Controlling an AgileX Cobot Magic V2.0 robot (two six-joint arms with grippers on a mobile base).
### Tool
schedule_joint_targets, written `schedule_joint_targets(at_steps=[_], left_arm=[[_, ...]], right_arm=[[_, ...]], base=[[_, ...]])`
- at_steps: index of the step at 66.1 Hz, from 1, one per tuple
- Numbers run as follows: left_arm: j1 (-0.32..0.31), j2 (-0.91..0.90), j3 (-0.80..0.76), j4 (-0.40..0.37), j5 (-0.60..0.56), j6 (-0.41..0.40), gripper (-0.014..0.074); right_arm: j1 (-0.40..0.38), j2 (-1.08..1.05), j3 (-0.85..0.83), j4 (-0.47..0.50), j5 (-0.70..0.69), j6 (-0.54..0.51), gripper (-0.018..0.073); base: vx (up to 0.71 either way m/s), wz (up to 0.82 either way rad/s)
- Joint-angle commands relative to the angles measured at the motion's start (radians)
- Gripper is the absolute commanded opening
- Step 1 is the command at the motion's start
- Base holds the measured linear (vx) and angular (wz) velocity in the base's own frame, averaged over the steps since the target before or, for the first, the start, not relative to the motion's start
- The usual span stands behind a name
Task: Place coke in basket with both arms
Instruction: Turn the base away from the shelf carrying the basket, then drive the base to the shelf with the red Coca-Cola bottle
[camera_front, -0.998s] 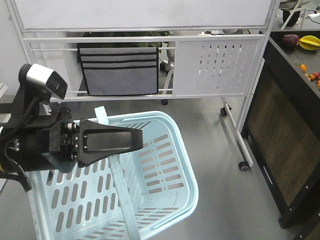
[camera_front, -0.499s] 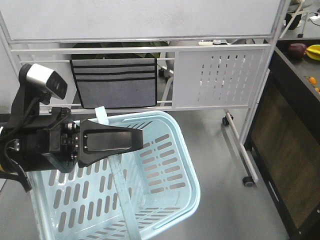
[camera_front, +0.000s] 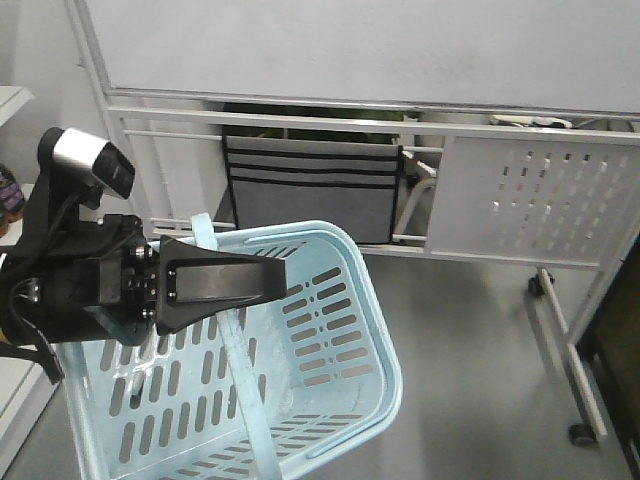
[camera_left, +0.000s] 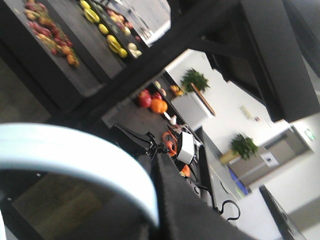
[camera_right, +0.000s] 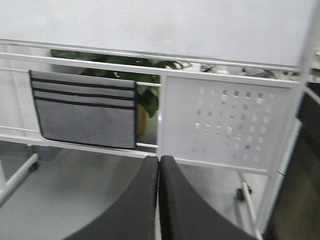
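Left pincer (camera_front: 283, 280), black and tapered, lay across the flat handle (camera_front: 245, 400) of the basket (camera_front: 330, 335) with its fingers drawn together, seemingly clamped on that strip, though the contact itself was hidden; a silver-grey camera (camera_front: 95, 160) sat on the arm behind it; the light blue basket hung tilted beneath, over the grey floor (camera_front: 470, 350); the right pincer (camera_right: 158, 162) was clenched, finger against finger; beyond stood a white wheeled frame (camera_front: 540, 200) with a perforated panel, a grey pocket organiser (camera_front: 310, 190) hanging from its rails; green leaves (camera_right: 145, 97) showed behind that; the left wrist view caught blurred fruit (camera_left: 60, 40) on far dark shelves.
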Motion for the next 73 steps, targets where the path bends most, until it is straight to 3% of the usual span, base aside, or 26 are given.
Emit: schedule_joint_targets(at_steps=[1, 73], left_arm=[[-0.004, -0.032, -0.029, -0.092, -0.196, 0.005, -0.0006], [-0.004, -0.032, -0.029, -0.092, -0.196, 0.005, -0.0006]], right_arm=[[-0.004, -0.019, 0.010, -0.010, -0.076, -0.008, -0.0005], [-0.004, -0.019, 0.010, -0.010, -0.076, -0.008, -0.0005]], base=[[0.21, 0.50], [0.16, 0.58]])
